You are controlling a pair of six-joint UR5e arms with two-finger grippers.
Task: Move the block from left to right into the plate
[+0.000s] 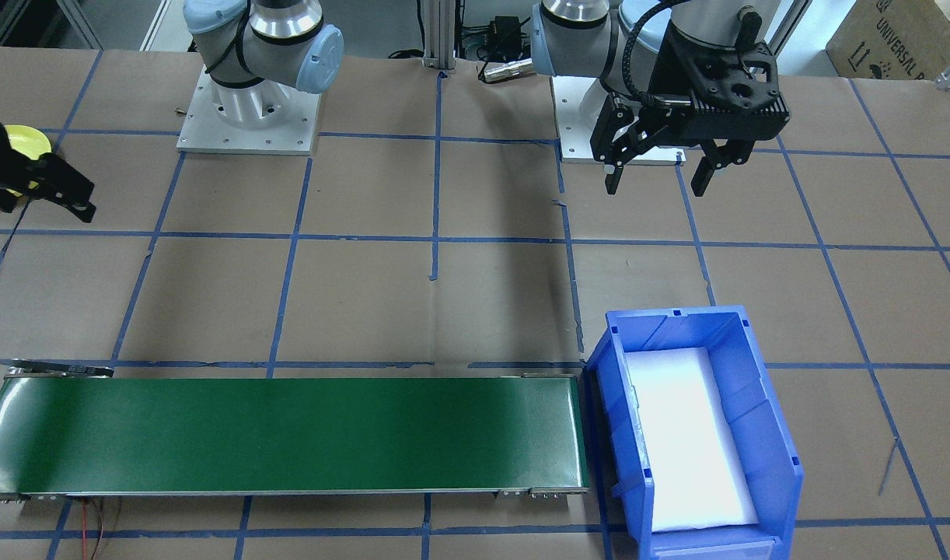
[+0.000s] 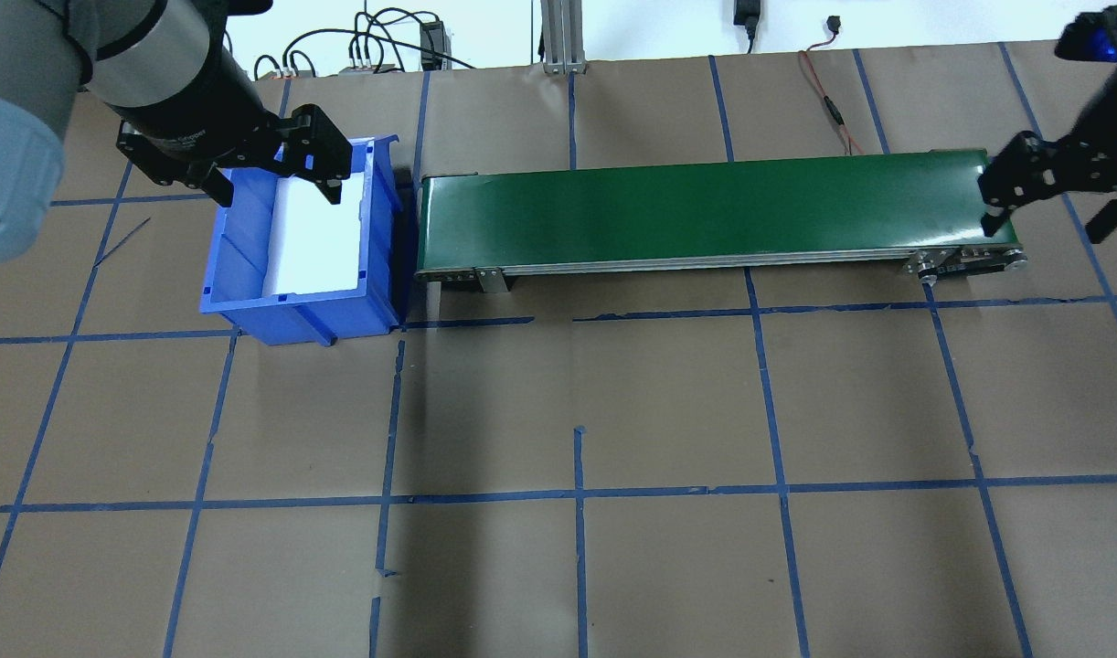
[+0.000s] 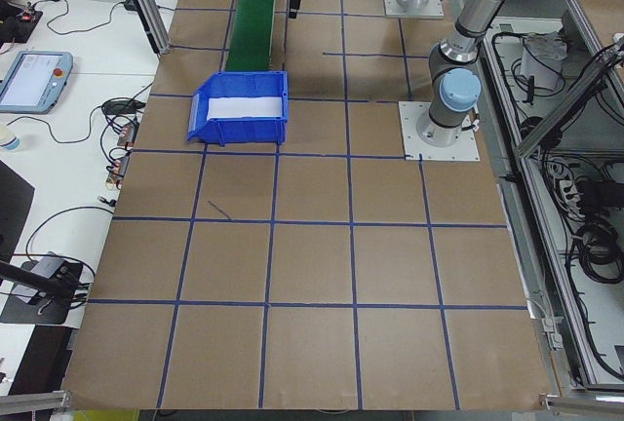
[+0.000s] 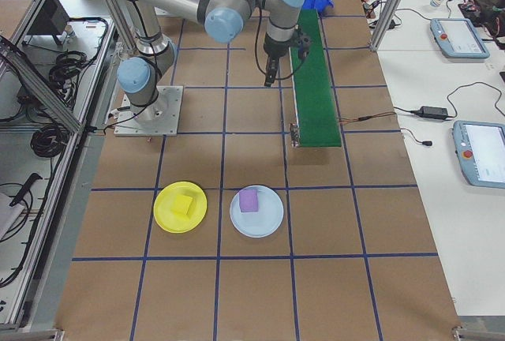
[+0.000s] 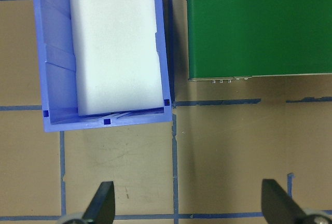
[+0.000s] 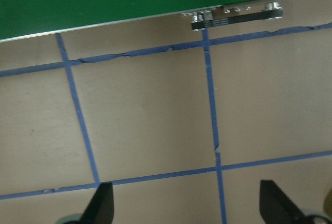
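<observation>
Brown paper-covered table (image 2: 613, 411) crossed by blue tape lines fills the near ground of the overhead view and carries everything else. Along its far side lies the long green conveyor belt (image 2: 714, 212), the landmark for the rest. At the belt's end on the robot's left, just beside it, stands the blue plastic storage bin (image 2: 248, 302) lined with a white foam sheet (image 5: 116, 53).

Beyond the belt's other end, well apart from it in the right-side view, sit two plates side by side. On the robot's side of the pair is the round bright yellow plastic plate (image 4: 181, 207), with a small yellow block (image 4: 183, 204) lying inside it, near its middle. Next to it is the round pale blue plate (image 4: 256, 211), and a small purple block (image 4: 248, 200) rests in that one.

Above the table by the bin's belt-side corner, on the robot's side, hangs the left gripper (image 2: 271, 180), its black fingers spread wide with nothing between them; the wrist view shows bare table between the two fingertips (image 5: 104, 203). On the robot's side of the belt's plate-side end hangs the right gripper (image 2: 1047, 215), likewise spread wide and empty, with only taped paper below its fingertips (image 6: 101, 203).
</observation>
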